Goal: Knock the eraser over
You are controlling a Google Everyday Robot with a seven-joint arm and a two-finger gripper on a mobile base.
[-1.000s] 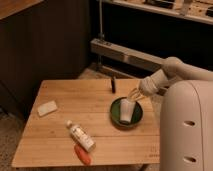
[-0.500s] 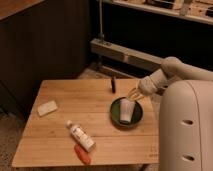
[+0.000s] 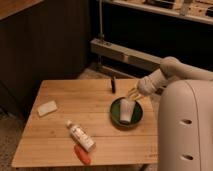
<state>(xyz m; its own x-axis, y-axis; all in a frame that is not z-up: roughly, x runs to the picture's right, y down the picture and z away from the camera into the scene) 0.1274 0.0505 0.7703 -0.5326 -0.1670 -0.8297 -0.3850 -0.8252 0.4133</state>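
Nothing had visibly shifted since half a second earlier. Gripper (image 3: 132,93): hung just above white cup (image 3: 126,111) in green bowl (image 3: 138,119); open or closed could not be told. Eraser (image 3: 113,84): upright near far edge of table (image 3: 55,140), untouched. Step: approach. Next move, judged: sideways sweep into eraser's upper part.

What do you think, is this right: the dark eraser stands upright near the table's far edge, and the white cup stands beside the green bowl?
Not quite: the camera view shows the white cup inside the green bowl, not beside it. The rest holds: the dark eraser stands upright near the far edge. The gripper hangs by the bowl's far rim.
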